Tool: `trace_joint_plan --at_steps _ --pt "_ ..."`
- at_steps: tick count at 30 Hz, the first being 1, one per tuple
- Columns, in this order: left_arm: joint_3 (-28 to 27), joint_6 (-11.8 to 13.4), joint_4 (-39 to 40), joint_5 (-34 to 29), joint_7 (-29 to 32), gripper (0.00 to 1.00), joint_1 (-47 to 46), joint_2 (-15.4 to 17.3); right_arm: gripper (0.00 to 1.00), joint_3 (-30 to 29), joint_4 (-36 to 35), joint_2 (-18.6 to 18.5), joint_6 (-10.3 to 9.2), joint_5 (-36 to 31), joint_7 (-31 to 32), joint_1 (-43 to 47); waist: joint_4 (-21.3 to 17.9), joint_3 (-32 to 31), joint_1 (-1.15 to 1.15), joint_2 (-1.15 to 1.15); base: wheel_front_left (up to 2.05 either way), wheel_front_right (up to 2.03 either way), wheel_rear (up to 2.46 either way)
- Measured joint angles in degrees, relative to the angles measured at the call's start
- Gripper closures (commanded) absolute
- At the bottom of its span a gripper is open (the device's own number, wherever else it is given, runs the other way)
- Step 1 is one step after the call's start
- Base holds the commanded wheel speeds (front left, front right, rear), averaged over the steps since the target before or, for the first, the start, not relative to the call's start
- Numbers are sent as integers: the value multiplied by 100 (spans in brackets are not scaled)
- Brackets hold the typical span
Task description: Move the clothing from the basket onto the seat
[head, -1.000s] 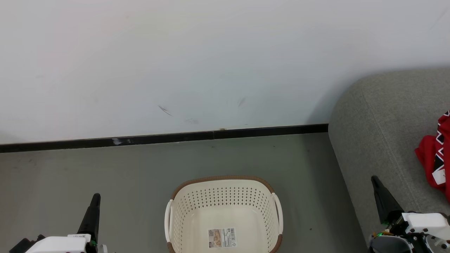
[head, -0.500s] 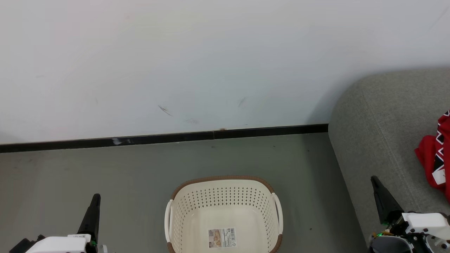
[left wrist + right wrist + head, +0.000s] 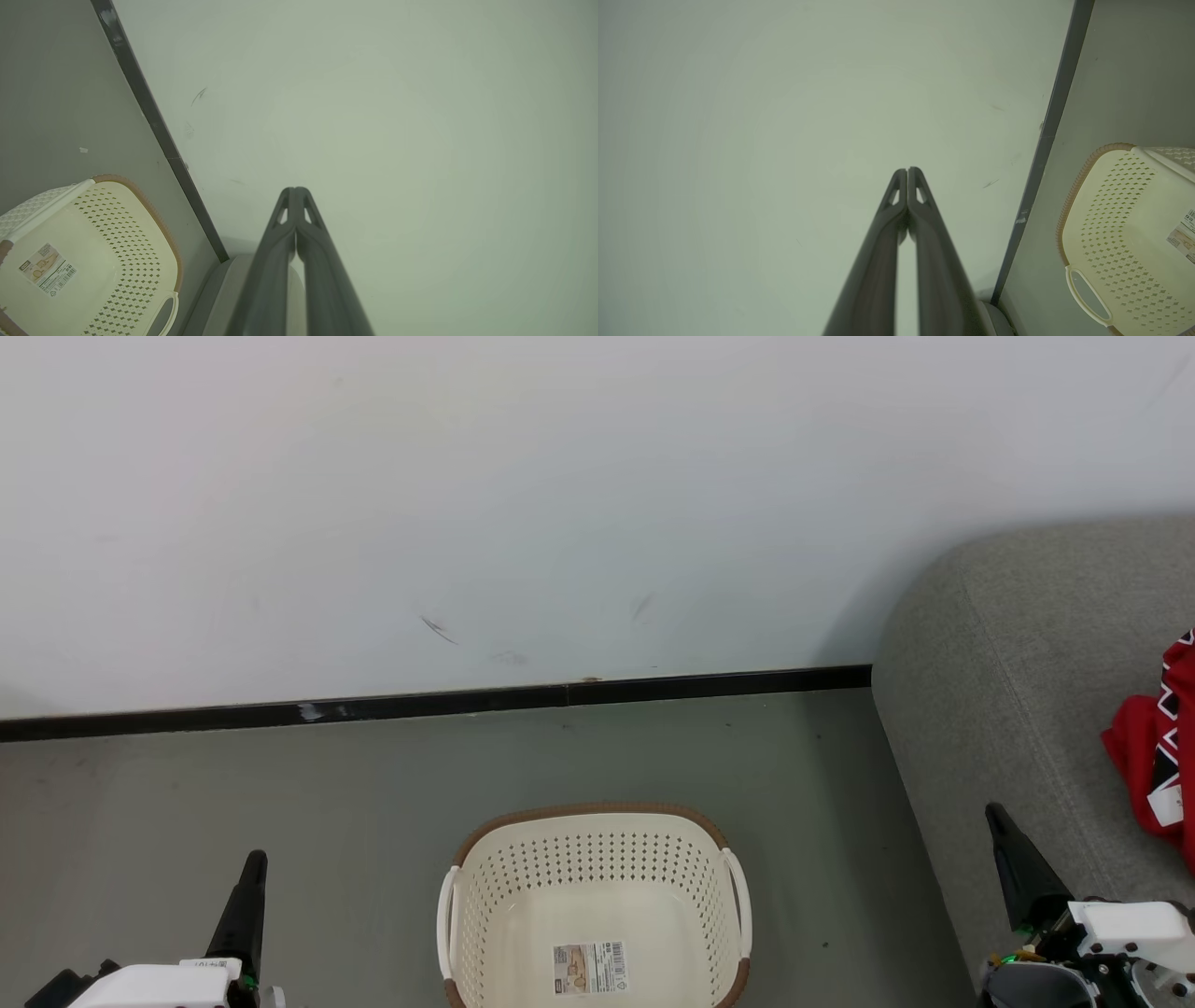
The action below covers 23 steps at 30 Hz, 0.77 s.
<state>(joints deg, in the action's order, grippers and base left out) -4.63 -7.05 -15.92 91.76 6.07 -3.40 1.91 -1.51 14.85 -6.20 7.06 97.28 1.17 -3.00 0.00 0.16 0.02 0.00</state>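
The cream-white oval laundry basket (image 3: 597, 863) looks like smooth moulded plastic with a faint sheen. It has a brown rim (image 3: 594, 809) of woven-look texture and carries a printed paper sticker (image 3: 589, 968). The large grey seat cushion (image 3: 1008, 663) is covered in coarse, matt woven fabric with stitched seams, and the crumpled red garment (image 3: 1134, 751) is soft cloth. The grey floor (image 3: 280, 784) is smooth and matt, the white wall (image 3: 560, 476) is matt paint with dark scuffs, the black skirting strip (image 3: 467, 702) is slightly glossy, and the long dark fingers (image 3: 275, 261) of the left gripper (image 3: 295, 190) and right gripper (image 3: 907, 170) look like smooth matt plastic.
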Motion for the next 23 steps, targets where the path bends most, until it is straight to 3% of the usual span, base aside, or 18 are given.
trace_joint_plan --at_steps 23 --pt "0 0 -8 1 0 100 0 0 100 -26 4 8 0 -4 8 -18 0 0 0 0 0 0 0"
